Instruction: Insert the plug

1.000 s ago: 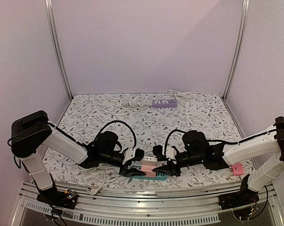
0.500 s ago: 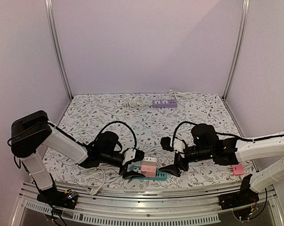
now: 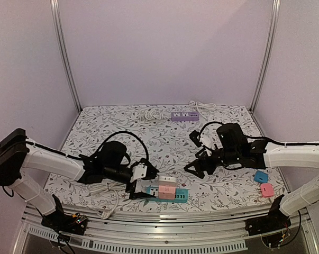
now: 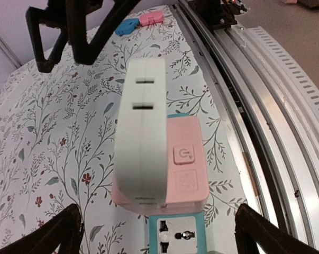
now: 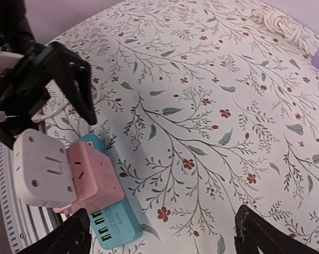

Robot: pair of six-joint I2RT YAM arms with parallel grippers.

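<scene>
A teal power strip (image 3: pixel 179 196) lies near the table's front edge. A pink adapter plug (image 3: pixel 166 191) sits plugged on it, with a white adapter (image 3: pixel 168 180) stacked on top of it. My left gripper (image 3: pixel 140 188) is open just left of the strip, touching nothing. In the left wrist view the white adapter (image 4: pixel 143 132), pink adapter (image 4: pixel 185 164) and teal strip (image 4: pixel 183 233) lie ahead of the open left gripper (image 4: pixel 159 241). My right gripper (image 3: pixel 198 167) is open and empty, raised to the right of the strip. The right wrist view shows the pink adapter (image 5: pixel 90 177) on the strip (image 5: pixel 109 222).
A purple power strip (image 3: pixel 184 116), a coiled white cable (image 3: pixel 153 112) and a white power strip (image 3: pixel 223 123) lie at the back. A small blue piece (image 3: pixel 261 176) and a pink piece (image 3: pixel 266 190) lie at the right. Metal rails (image 4: pixel 265 106) run along the near edge.
My right gripper has drawn up and back to the right, away from the pink adapter. My left gripper has backed off slightly to the left. The adapters stay on the strip.
</scene>
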